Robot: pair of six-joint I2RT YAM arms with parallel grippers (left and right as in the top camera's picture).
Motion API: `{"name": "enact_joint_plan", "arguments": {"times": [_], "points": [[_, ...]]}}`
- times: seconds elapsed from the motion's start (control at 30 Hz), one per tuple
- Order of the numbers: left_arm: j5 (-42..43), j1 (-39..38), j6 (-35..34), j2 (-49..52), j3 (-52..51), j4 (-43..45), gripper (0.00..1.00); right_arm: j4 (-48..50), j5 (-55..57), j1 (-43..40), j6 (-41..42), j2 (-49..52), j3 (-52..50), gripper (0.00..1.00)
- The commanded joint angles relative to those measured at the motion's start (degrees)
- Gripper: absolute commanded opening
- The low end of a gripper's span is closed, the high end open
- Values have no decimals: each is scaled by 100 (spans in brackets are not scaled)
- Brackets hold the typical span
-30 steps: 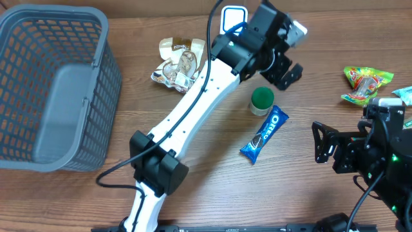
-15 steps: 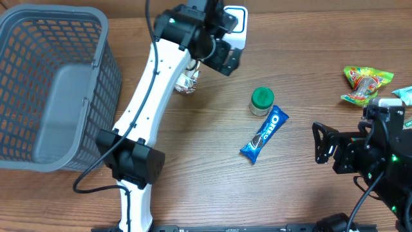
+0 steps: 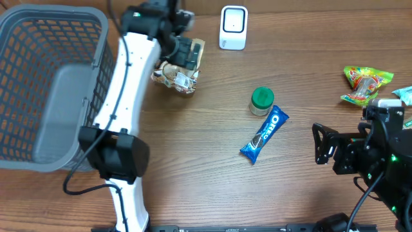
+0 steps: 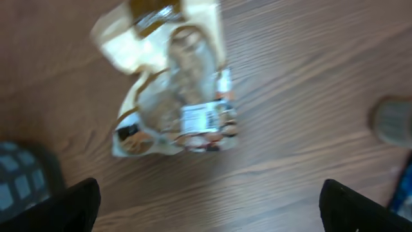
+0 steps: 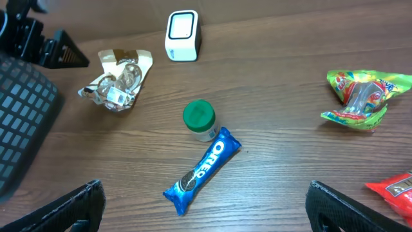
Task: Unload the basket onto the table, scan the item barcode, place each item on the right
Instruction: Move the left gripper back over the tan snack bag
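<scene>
Snack packet [image 4: 174, 109] lies below left gripper [image 3: 187, 54]
Jaws spread wide, holding nothing; the clear packet sits just ahead of its fingertips [image 4: 74, 203], white label [image 4: 199, 119] up.

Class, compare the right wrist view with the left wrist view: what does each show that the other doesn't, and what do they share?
Only the right wrist view: the white scanner, the green candy bag, the red packet and the whole Oreo bar. Only the left wrist view: nothing new, just a closer, blurred look at the clear snack bag and its label. Both: that bag, the green-lidded jar and a corner of the grey basket.
</scene>
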Motion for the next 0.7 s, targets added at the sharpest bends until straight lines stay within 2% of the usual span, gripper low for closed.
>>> {"name": "enact_joint_plan", "arguments": {"times": [0.0, 0.17, 0.37, 0.5, 0.67], "points": [[313, 367, -74, -151, -466, 201, 100, 28, 48, 17, 28, -26, 11, 100], [376, 455, -7, -151, -1314, 881, 100, 42, -48, 17, 28, -26, 11, 100], [964, 514, 31, -151, -2124, 1882, 100, 24, -238, 17, 26, -26, 11, 100], [1453, 645, 28, -109, -2310, 2317, 100, -11, -282, 17, 26, -26, 11, 100], [1519, 925, -66, 2, -2310, 2376, 100, -15, -402, 17, 26, -26, 11, 100]]}}
